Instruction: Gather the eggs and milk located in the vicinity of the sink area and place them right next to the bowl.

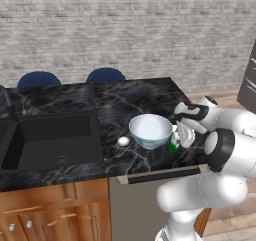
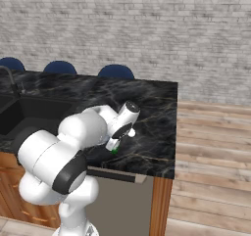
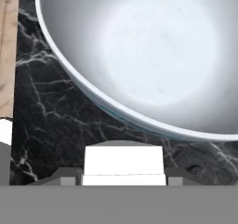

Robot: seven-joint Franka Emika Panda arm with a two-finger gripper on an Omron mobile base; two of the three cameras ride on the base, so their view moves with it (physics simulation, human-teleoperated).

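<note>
Egg (image 1: 123, 141) already beside bowl (image 1: 150, 130), centre frame on tabletop (image 1: 130, 102). My jaws clamp milk (image 1: 174, 144), held low right of bowl. Left: set carton down, release. Sink (image 1: 50, 140) empty, left.

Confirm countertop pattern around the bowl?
Black marble countertop with pale veins; clearest in the left base view.
</note>
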